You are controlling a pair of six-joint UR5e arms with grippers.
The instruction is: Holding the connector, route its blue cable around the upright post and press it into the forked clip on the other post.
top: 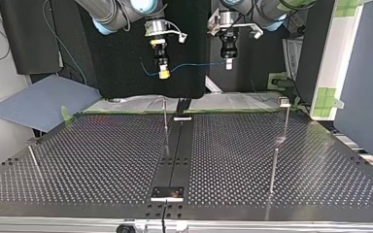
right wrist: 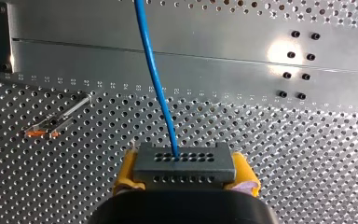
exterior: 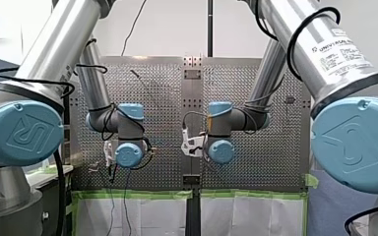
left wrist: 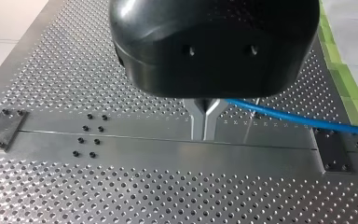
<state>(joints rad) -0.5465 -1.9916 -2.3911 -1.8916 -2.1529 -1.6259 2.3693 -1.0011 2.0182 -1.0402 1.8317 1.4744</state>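
In the top view both grippers hang high above the perforated table (top: 102,160). My right gripper (top: 163,73), with yellow pads (right wrist: 126,170), is shut on the grey connector (right wrist: 185,163). From the connector the blue cable (right wrist: 156,79) leads away across to my left gripper (top: 228,64). The left gripper's metal fingers (left wrist: 204,126) are shut on the blue cable (left wrist: 298,120), which trails off to one side. A thin upright post (top: 165,119) stands below the grippers. Another post (top: 285,121) with a small block head (top: 283,101) stands at the top view's right.
Two more thin posts rise from the table, one at the top view's right front (top: 273,170) and one at its left (top: 33,158). A smooth metal strip (top: 175,150) runs down the table's middle. Green tape (exterior: 133,194) marks the table's edge.
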